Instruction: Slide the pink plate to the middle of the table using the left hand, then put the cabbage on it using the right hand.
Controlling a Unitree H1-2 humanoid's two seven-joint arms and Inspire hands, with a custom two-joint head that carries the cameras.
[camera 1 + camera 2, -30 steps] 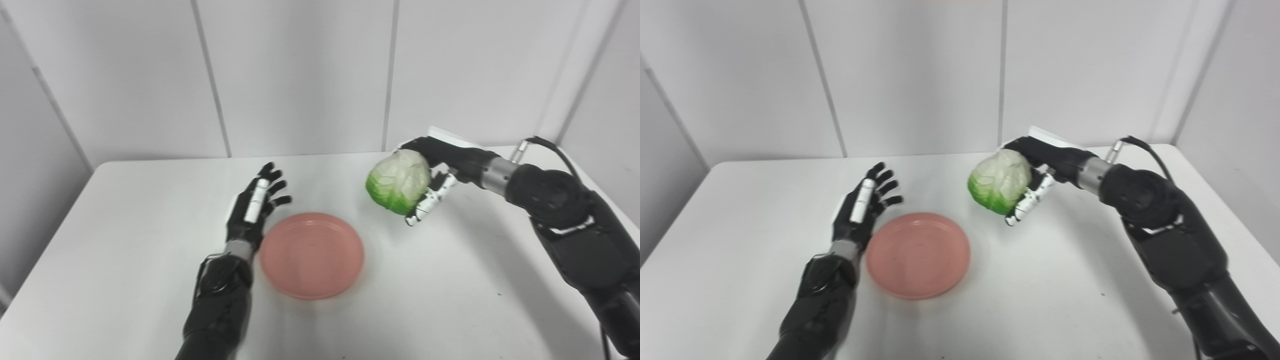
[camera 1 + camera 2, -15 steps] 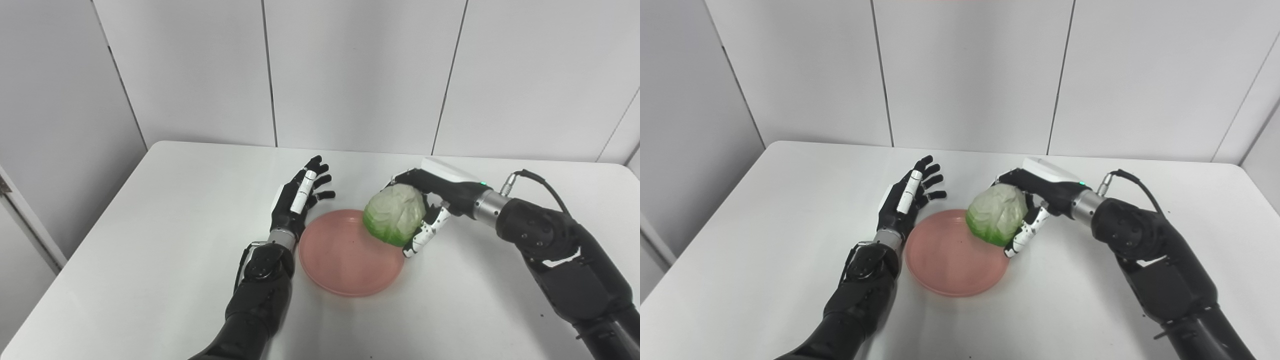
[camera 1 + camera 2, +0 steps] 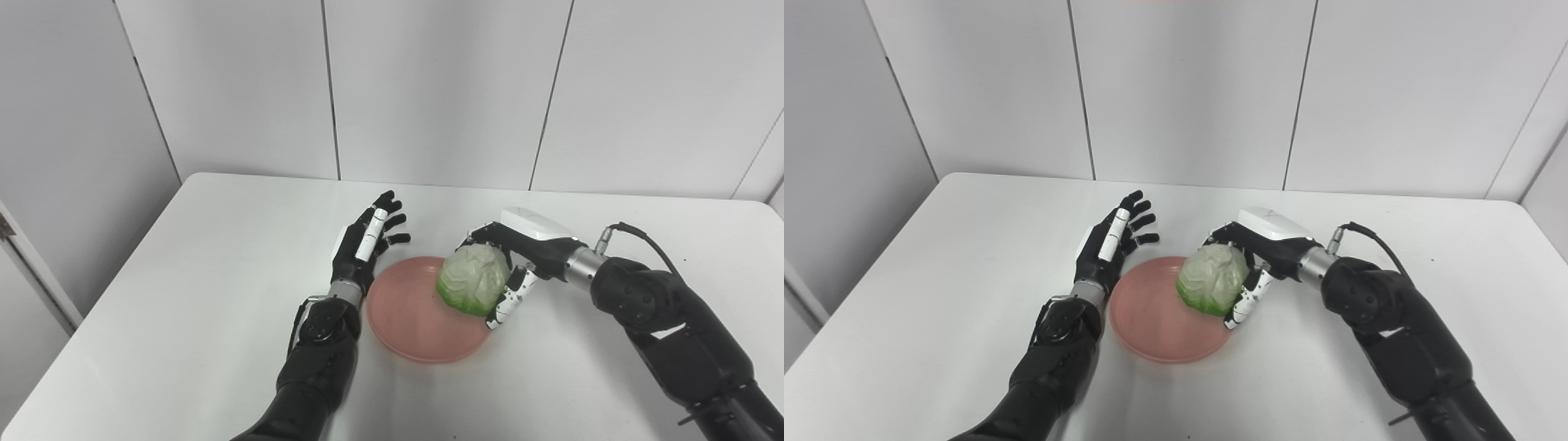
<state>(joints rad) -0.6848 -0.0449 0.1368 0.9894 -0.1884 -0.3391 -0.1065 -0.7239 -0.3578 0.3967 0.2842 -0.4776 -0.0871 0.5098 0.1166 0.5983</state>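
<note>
A round pink plate (image 3: 411,324) lies flat near the middle of the white table (image 3: 184,275). Over its right part hangs a pale green cabbage (image 3: 473,279), and my right hand (image 3: 520,254) is shut on it from the right and from above. Whether the cabbage touches the plate I cannot tell. My left hand (image 3: 366,245) stands open just left of the plate's rim, palm toward the plate, fingers apart and pointing away from me, holding nothing.
The table's far edge meets a grey panelled wall (image 3: 429,86). A black cable (image 3: 643,236) runs from my right wrist. Bare white tabletop lies to the left of my left arm and in front of the plate.
The camera shifted after the oldest frames. Since half a second ago my right hand has carried the cabbage left and down, further over the plate. The left hand and the plate have stayed put.
</note>
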